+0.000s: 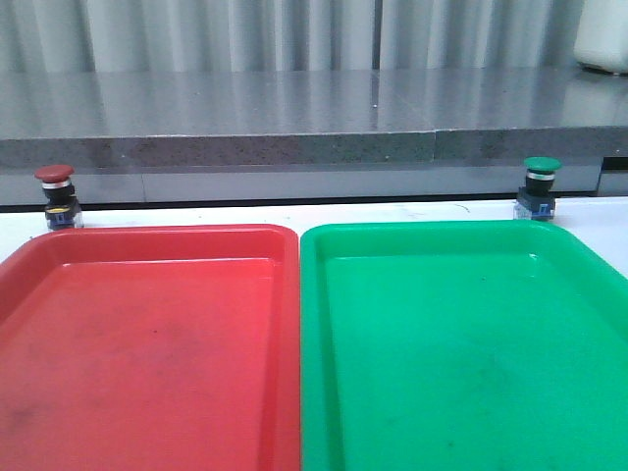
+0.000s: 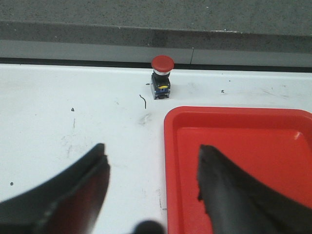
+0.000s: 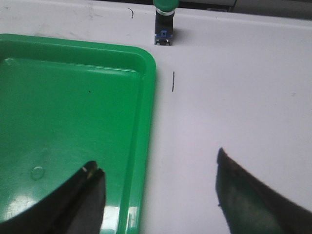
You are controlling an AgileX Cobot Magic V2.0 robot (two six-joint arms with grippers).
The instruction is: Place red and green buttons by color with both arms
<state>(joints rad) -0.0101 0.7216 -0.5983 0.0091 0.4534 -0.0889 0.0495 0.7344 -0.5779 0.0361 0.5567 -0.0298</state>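
The red button (image 1: 57, 195) stands upright on the white table behind the far left corner of the red tray (image 1: 147, 334). It also shows in the left wrist view (image 2: 162, 76), ahead of my open, empty left gripper (image 2: 152, 153), whose fingers straddle the red tray's edge (image 2: 170, 161). The green button (image 1: 539, 186) stands upright behind the far right corner of the green tray (image 1: 461, 343). In the right wrist view it (image 3: 164, 19) is partly cut off by the frame's edge. My right gripper (image 3: 158, 163) is open and empty, straddling the green tray's edge (image 3: 148, 122).
The two trays lie side by side, touching, and fill the near table. A grey stone ledge (image 1: 294, 147) runs along the back, just behind both buttons. Neither arm shows in the front view.
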